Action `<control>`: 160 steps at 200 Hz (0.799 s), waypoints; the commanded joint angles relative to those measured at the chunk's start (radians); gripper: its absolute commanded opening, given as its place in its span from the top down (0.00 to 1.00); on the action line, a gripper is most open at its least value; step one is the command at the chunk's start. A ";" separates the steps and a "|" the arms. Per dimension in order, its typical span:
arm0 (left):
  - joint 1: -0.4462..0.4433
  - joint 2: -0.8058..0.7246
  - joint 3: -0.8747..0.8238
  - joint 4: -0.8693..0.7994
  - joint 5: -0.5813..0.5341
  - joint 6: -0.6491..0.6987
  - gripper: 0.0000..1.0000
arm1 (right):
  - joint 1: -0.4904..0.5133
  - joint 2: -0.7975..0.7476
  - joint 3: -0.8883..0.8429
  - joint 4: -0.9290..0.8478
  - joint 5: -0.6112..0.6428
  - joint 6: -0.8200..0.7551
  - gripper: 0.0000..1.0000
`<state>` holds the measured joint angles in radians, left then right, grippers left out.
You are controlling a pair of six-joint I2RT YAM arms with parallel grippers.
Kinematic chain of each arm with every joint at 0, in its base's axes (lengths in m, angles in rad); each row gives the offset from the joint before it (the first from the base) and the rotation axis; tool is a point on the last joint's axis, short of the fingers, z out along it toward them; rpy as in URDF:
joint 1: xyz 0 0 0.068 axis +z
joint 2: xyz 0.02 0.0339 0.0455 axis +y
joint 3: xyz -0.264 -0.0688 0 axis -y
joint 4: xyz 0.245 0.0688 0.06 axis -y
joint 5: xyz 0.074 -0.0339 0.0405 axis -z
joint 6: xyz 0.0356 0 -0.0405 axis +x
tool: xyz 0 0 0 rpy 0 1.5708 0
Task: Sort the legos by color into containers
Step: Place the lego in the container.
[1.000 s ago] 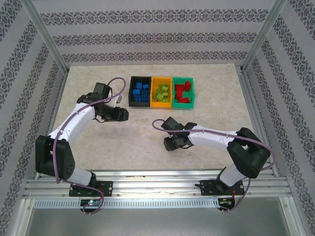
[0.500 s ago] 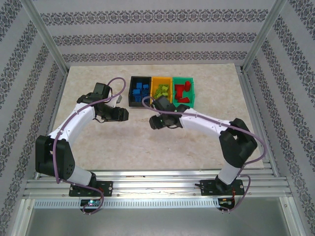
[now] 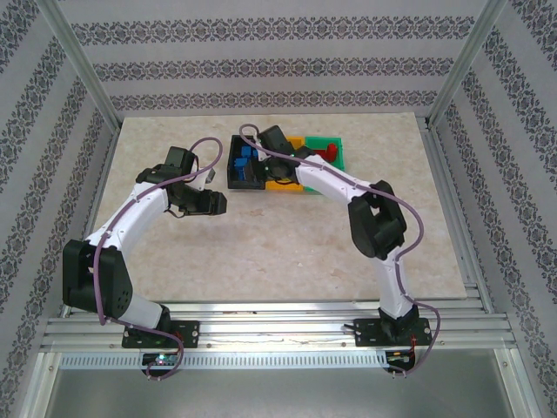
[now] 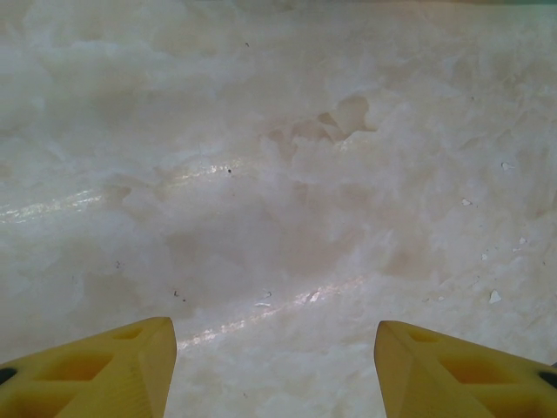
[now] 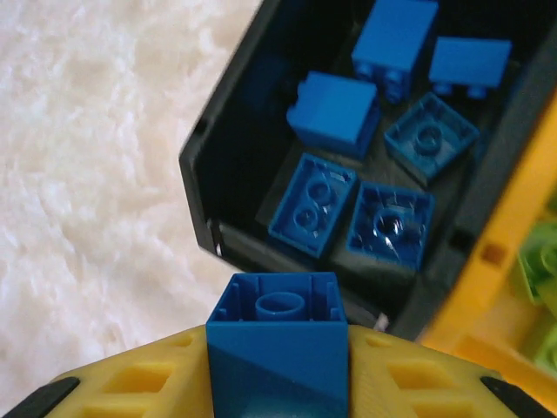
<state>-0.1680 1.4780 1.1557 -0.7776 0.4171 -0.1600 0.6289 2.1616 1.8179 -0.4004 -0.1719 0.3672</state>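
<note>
Left hand (image 4: 274, 370) hangs over bare surface (image 4: 278, 174), fingers apart. Right hand (image 5: 278, 379) is clamped on a blue lego (image 5: 277, 344) at the near edge of the black bin (image 5: 228, 148). Its hollow underside points away from the wrist toward the bin; the lego looks square, so no long axis can be told.

Both arms (image 3: 126, 213) are white with black joints, purple cables (image 3: 204, 141) and yellow gripper fingers (image 4: 96, 370).

High rear overview, wrist cameras close, downward; black bin (image 3: 231, 162) (image 5: 235, 139) shared
</note>
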 commanded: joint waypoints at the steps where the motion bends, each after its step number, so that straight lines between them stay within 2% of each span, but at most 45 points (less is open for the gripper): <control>1: 0.012 -0.007 -0.010 -0.027 -0.007 0.020 0.38 | -0.011 0.065 0.109 -0.016 -0.048 0.012 0.60; 26: 0.012 -0.003 -0.009 -0.027 0.000 0.019 0.38 | -0.015 0.139 0.194 -0.011 -0.042 0.031 0.58; 43: 0.012 -0.005 -0.012 -0.028 -0.005 0.019 0.38 | -0.019 0.188 0.242 -0.008 -0.043 0.058 0.50; 64: 0.012 -0.005 -0.014 -0.025 -0.009 0.019 0.38 | -0.018 0.209 0.259 0.004 -0.067 0.085 0.46; 101: 0.012 -0.002 -0.011 -0.026 -0.002 0.018 0.38 | 0.004 0.123 0.158 0.027 -0.035 0.058 0.46; 160: 0.012 -0.014 -0.013 -0.016 0.012 0.016 0.38 | 0.023 -0.142 -0.162 0.116 0.034 0.026 0.44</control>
<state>-0.1680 1.4780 1.1557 -0.7776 0.4183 -0.1600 0.6426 2.1582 1.7500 -0.3458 -0.1844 0.4152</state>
